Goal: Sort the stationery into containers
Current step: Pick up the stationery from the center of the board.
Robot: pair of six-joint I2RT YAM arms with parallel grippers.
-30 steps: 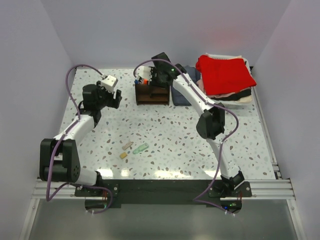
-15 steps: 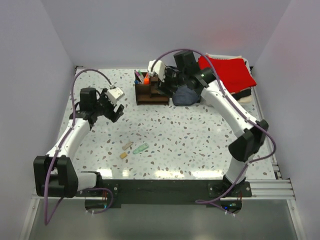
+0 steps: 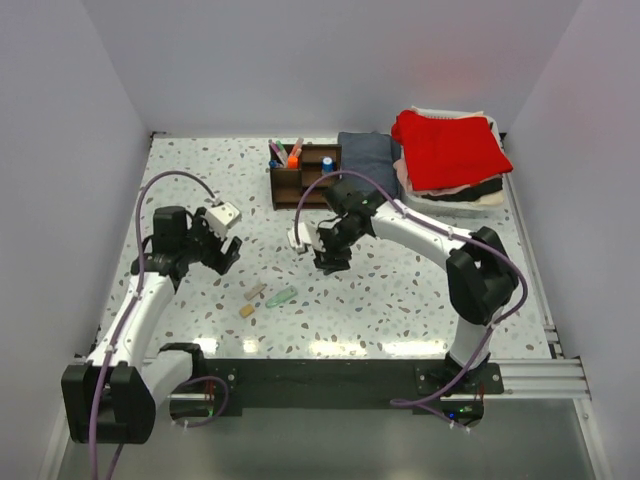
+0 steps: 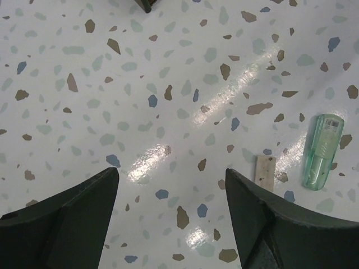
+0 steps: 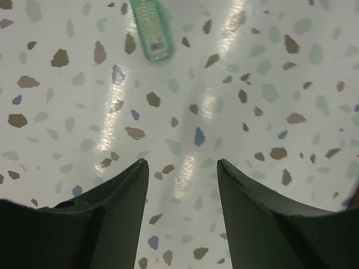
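Left pincer (image 4: 171, 221): jaws spread wide, empty, low over the table (image 3: 400, 300). Right pincer (image 5: 182, 193): also parted, nothing between the jaws. Pale green piece (image 3: 281, 297) lies loose on the table, between the two pincers and nearer the bases. Small tan blocks (image 3: 255, 292) sit just beside it on its left. Dark wooden organizer (image 3: 300, 190) is at the far side and holds upright pens (image 3: 277, 152) and an orange-banded marker (image 3: 294, 158). Which compartments they sit in is hard to tell.
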